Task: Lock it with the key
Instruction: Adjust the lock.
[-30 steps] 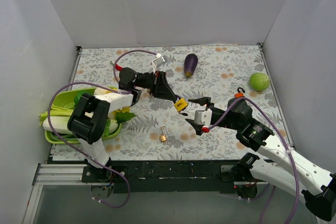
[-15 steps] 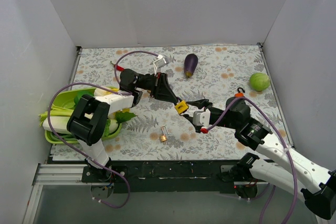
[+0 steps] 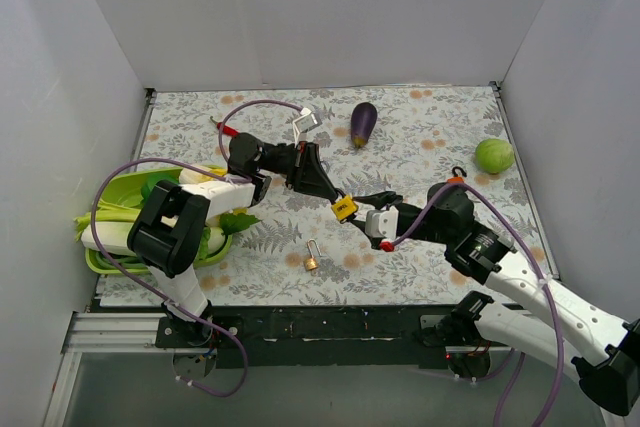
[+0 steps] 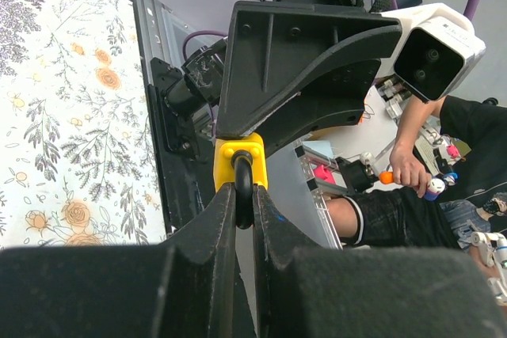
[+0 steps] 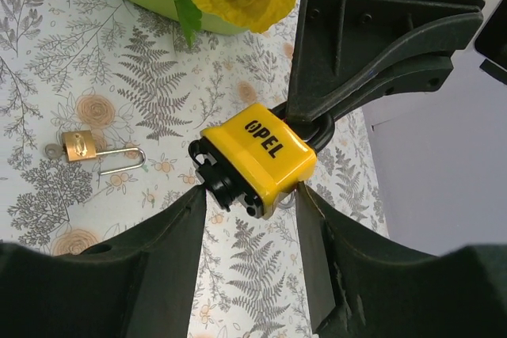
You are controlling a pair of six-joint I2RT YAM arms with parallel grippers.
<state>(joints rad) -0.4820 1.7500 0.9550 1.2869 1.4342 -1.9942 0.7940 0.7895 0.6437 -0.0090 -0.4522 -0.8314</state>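
A yellow padlock (image 3: 344, 209) with a black shackle hangs in the air at mid table. My left gripper (image 3: 333, 197) is shut on its shackle (image 4: 243, 187). In the right wrist view the padlock (image 5: 257, 157) shows black lettering and a black key head (image 5: 215, 178) sticking out of its bottom end. My right gripper (image 3: 362, 219) is open, its fingers (image 5: 170, 259) on either side of the padlock's lower end, not touching it.
A small brass padlock (image 3: 312, 260) with open shackle lies on the floral cloth below, and shows in the right wrist view (image 5: 87, 148). A green tray (image 3: 120, 247) of vegetables stands at left. An eggplant (image 3: 363, 123) and a green ball (image 3: 493, 156) lie at the back.
My right gripper has partly closed beside the yellow padlock, and now straddles its lower end. The left gripper has shifted the padlock slightly.
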